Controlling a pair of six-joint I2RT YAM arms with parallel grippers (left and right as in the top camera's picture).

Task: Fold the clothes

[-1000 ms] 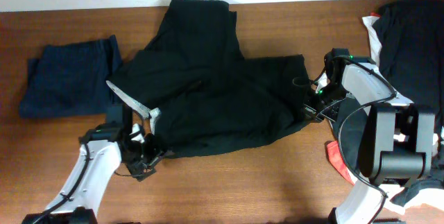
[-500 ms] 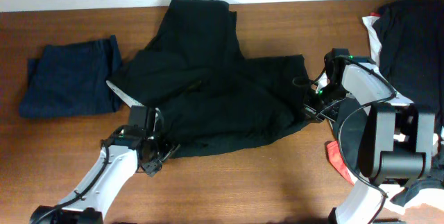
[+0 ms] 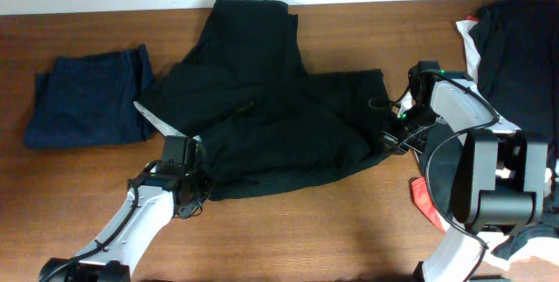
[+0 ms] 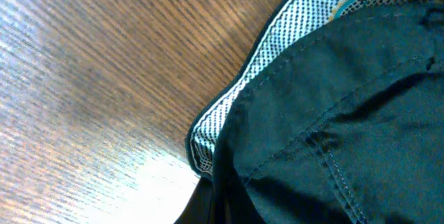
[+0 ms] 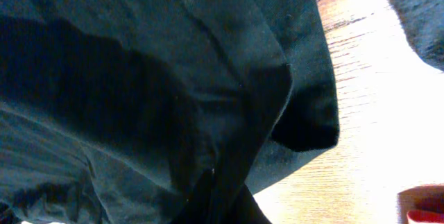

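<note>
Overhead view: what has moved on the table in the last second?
The left gripper moved slightly toward the far side, against the near-left edge of the black garment, and it now hides the end of the white lining. The right gripper, at the garment's right edge, and the navy garment stayed put.

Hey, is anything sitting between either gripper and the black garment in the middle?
Nothing visible. The left gripper is at the lower-left edge of the black garment, and the right gripper is at its right edge.
</note>
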